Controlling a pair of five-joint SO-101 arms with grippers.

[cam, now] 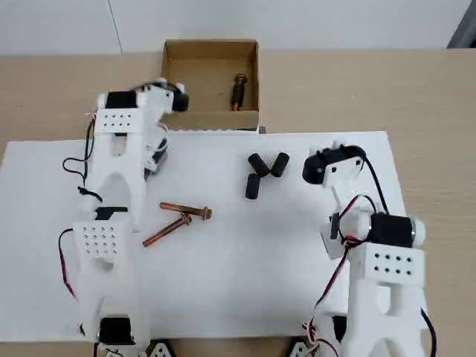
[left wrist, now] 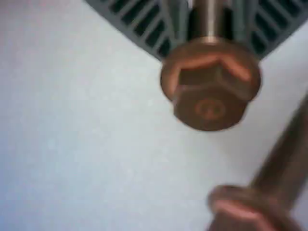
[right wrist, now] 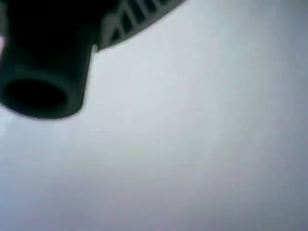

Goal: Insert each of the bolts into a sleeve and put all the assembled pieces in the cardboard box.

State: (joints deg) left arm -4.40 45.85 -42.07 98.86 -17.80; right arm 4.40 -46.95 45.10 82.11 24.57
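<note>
Where the bolts [cam: 186, 210] are lying: two loose ones are resting on the white sheet [cam: 245, 268], at 10 o'clock from its middle, heads close together.
sleeves [cam: 258, 162]: three are lying clustered at 1 o'clock.
cardboard box [cam: 201, 82]: sitting at 12 o'clock, holding one assembled piece [cam: 239, 91].
left gripper [left wrist: 209, 14]: pinching one bolt [left wrist: 210, 84] by its shank, jaws pressing against it; the other bolt is lying just beside.
right gripper [cam: 332, 232]: hanging at 3 o'clock; its grip cannot be told; one sleeve [right wrist: 43, 72] is showing close by.
</note>
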